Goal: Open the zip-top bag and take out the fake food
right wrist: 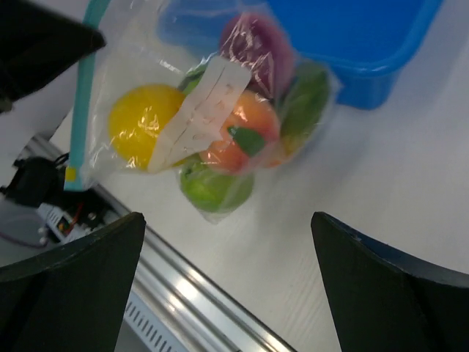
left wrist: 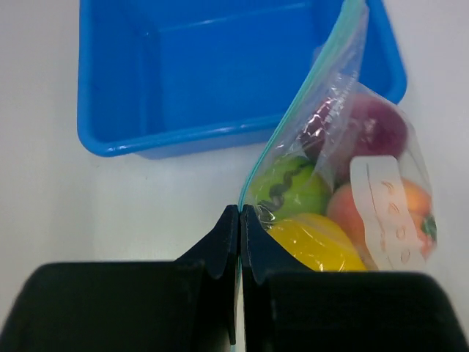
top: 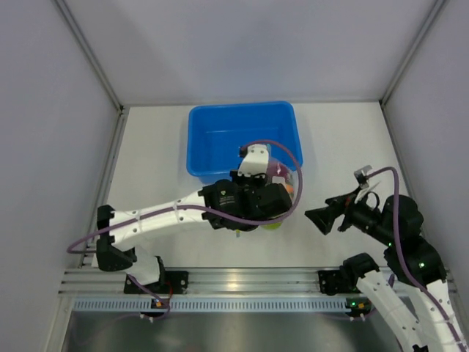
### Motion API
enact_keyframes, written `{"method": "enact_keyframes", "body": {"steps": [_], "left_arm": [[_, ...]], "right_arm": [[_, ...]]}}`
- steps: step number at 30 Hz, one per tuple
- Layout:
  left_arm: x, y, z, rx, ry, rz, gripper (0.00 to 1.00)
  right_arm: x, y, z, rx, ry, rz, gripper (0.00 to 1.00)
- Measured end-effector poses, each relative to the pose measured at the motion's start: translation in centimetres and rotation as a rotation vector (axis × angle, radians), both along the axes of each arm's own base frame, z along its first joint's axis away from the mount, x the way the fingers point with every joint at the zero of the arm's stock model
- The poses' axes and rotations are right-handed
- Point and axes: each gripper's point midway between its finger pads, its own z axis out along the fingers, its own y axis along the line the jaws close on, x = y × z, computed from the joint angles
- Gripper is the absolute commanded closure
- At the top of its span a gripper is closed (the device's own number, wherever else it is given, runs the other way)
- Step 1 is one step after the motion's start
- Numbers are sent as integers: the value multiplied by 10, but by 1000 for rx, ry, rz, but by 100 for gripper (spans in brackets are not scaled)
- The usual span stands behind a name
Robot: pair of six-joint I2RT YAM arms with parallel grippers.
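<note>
While the left gripper (left wrist: 239, 220) is clenched on the zipper strip (left wrist: 293, 117) of the bag (left wrist: 344, 110), the right gripper (top: 322, 218) waits released at the bag's 3 o'clock. The bag, fruit (right wrist: 139, 125) inside and seal apparently shut, sits at the tub's (left wrist: 220, 73) 5 o'clock corner. One thin pinch may slip under the fruit's weight. The right claw might also catch both walls, leaving the seal unparted.

I read the zip-top bag (left wrist: 341, 81) as clear, crinkly, glossy plastic film. The label (left wrist: 381, 213) on it looks like matt white paper. Fake food (left wrist: 315, 246) inside: smooth, shiny plastic. Blue tub (left wrist: 183, 138): glossy moulded plastic. Table (left wrist: 146, 209): smooth, matt white. Rail (right wrist: 198, 293): bare brushed metal. Left gripper (left wrist: 240, 216): matt black.
</note>
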Motion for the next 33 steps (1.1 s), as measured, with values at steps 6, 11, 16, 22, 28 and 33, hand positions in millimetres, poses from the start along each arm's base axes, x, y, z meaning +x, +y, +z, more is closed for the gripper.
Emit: {"method": "enact_keyframes", "body": {"steps": [6, 11, 16, 22, 28, 33], "left_arm": [[6, 7, 61, -269, -95, 100, 100], [8, 6, 91, -421, -122, 143, 100], [11, 9, 113, -516, -152, 179, 100], [17, 15, 128, -609, -191, 238, 100], [25, 16, 135, -722, -196, 300, 100], [27, 17, 132, -824, -205, 353, 100]], "right_arm": [[-26, 50, 15, 178, -67, 345, 4], [-40, 62, 35, 237, -147, 475, 7], [-36, 66, 40, 232, -151, 502, 9], [-15, 65, 46, 199, -157, 437, 11], [-3, 61, 58, 176, -228, 377, 15], [3, 65, 71, 201, -288, 369, 17]]}}
